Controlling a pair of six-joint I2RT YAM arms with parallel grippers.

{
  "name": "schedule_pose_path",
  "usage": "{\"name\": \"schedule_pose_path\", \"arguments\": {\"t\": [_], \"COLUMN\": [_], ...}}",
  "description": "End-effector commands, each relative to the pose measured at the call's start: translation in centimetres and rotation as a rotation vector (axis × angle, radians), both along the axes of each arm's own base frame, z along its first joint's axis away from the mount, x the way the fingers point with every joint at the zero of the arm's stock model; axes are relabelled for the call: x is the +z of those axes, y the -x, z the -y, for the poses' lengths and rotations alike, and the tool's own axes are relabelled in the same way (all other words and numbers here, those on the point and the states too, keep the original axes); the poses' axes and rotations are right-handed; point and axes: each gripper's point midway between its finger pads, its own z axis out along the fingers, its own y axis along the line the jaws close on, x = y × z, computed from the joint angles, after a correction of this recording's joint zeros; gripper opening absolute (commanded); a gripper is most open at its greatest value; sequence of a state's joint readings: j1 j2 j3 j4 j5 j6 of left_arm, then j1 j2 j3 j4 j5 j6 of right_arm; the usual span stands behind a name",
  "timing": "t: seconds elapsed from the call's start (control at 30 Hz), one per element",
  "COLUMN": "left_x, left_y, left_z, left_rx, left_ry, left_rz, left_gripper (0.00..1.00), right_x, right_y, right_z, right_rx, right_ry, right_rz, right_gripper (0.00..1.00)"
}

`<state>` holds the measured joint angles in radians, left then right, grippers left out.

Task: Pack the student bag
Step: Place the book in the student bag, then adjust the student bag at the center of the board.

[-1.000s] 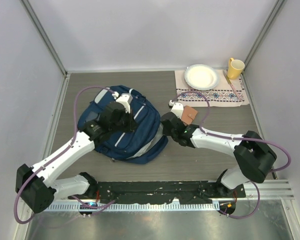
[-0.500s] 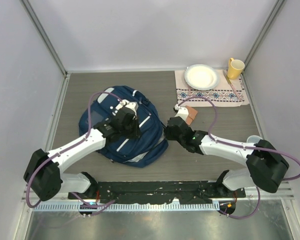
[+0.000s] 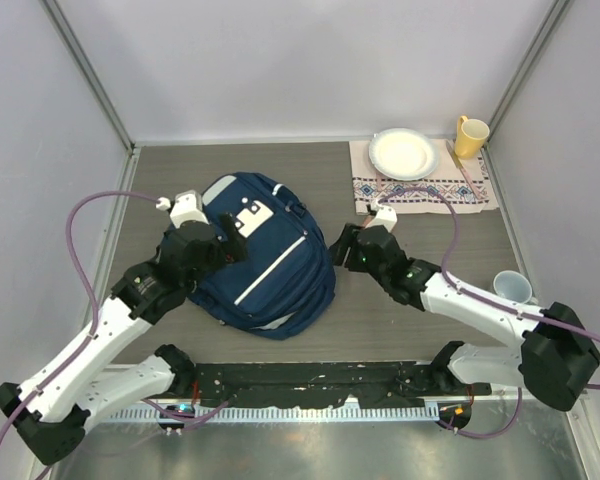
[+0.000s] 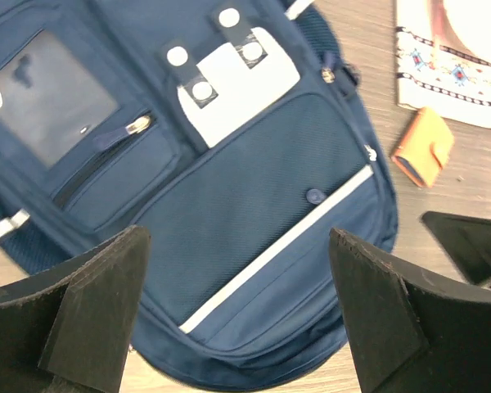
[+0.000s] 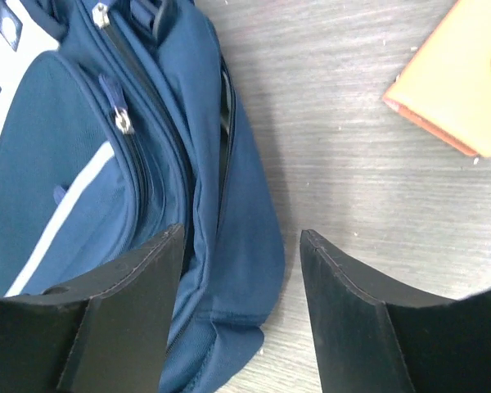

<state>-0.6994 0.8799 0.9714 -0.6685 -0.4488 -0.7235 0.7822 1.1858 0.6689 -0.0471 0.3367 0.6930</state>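
Observation:
The student bag is a navy backpack with pale stripes and a white buckle patch, lying flat, front up, left of centre. My left gripper hovers over the bag's left part, open, with only the front pocket showing between its fingers. At the bag's right edge my right gripper is open too. In the right wrist view its fingers straddle the bag's side seam without gripping it.
A tan wallet lies on the table just right of the bag. At the back right a patterned cloth holds a white plate, with a yellow mug beside it. A pale cup stands near the right arm.
Both grippers have gone from shut to open and let go of the bag. The left arm pulled back to the left. The bag now lies flatter with its front showing.

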Motion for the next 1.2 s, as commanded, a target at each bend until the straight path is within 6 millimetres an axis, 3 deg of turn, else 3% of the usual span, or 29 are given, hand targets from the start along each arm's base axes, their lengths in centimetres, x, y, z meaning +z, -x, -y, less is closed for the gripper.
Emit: {"name": "schedule_pose_path", "arguments": {"t": [0.0, 0.1, 0.13, 0.17, 0.3, 0.4, 0.47, 0.67, 0.8, 0.87, 0.93, 1.1, 1.13, 1.17], "left_x": [-4.5, -6.6, -7.1, -7.7, -9.8, -9.9, -9.7, -14.2, -15.7, -17.0, -16.6, -15.9, -16.5, -16.0], "left_y": [1.7, 2.8, 3.1, 3.3, 4.9, 6.0, 6.1, 7.1, 5.9, 5.8, 4.7, 2.2, 2.0, 1.4], "left_z": [-3.5, -3.4, -3.5, -3.5, -5.4, -7.2, -7.1, -5.7, -4.1, -3.7, -2.8, -3.6, -3.1, -3.3], "left_rx": [0.18, 0.217, 0.226, 0.256, 0.369, 0.445, 0.447, 0.444, 0.407, 0.381, 0.351, 0.343, 0.315, 0.286], "left_ry": [-0.063, -0.006, 0.005, 0.032, 0.06, 0.108, 0.179, 0.248, 0.316, 0.319, 0.364, 0.355, 0.356, 0.335], "left_rz": [-0.136, -0.193, -0.207, -0.223, -0.259, -0.223, -0.196, -0.291, -0.263, -0.264, -0.217, -0.167, -0.21, -0.201], "left_gripper": [0.93, 0.93, 0.93, 0.94, 0.94, 0.96, 0.98, 0.99, 0.99, 0.99, 0.95, 0.82, 0.8, 0.8], "right_x": [4.2, 4.5, 3.4, 4.1, 3.4, 2.1, 1.4, -0.5, -1.3, -1.6, -2.0, -2.6, -3.5, -2.8], "right_y": [-3.2, -4.4, -5.1, -5.2, -6.2, -6.7, -7.3, -8.5, -7.9, -7.4, -6.7, -5.1, -4.2, -3.9], "right_z": [-0.5, -1.3, -1.5, -2.3, -4.4, -6.0, -6.3, -7.2, -7.6, -7.6, -7.2, -6.0, -5.5, -5.4], "right_rx": [0.004, 0.084, 0.088, 0.15, 0.247, 0.306, 0.301, 0.33, 0.356, 0.359, 0.352, 0.305, 0.291, 0.291], "right_ry": [-0.124, -0.206, -0.193, -0.227, -0.291, -0.315, -0.323, -0.336, -0.372, -0.39, -0.4, -0.417, -0.412, -0.422], "right_rz": [0.069, 0.04, 0.01, -0.007, -0.038, -0.066, -0.081, -0.126, -0.163, -0.173, -0.185, -0.197, -0.219, -0.198], "right_gripper": [0.64, 0.68, 0.7, 0.7, 0.73, 0.74, 0.74, 0.73, 0.56, 0.42, 0.24, 0.01, 0.01, 0.01]}}
